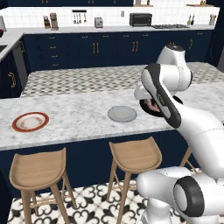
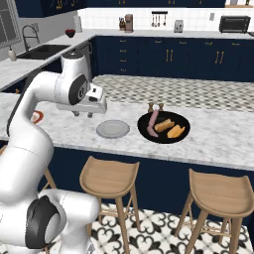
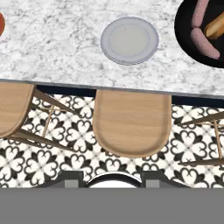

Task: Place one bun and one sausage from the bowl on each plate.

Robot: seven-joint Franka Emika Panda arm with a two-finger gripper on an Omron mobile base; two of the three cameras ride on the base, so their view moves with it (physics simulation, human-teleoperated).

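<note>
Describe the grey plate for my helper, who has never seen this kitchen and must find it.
On the marble counter above the stools, the grey plate lies just left of the black bowl. It is plain, flat and bare, unlike the red-rimmed plate farther along.

You see a black bowl (image 2: 164, 127) holding pinkish sausages (image 2: 152, 123) and golden-orange buns (image 2: 165, 125), a plain grey plate (image 2: 113, 129), a white plate (image 1: 30, 122) rimmed red-brown, grey-veined white marble counter (image 2: 218, 139), tan wooden stools (image 3: 131, 124).
</note>
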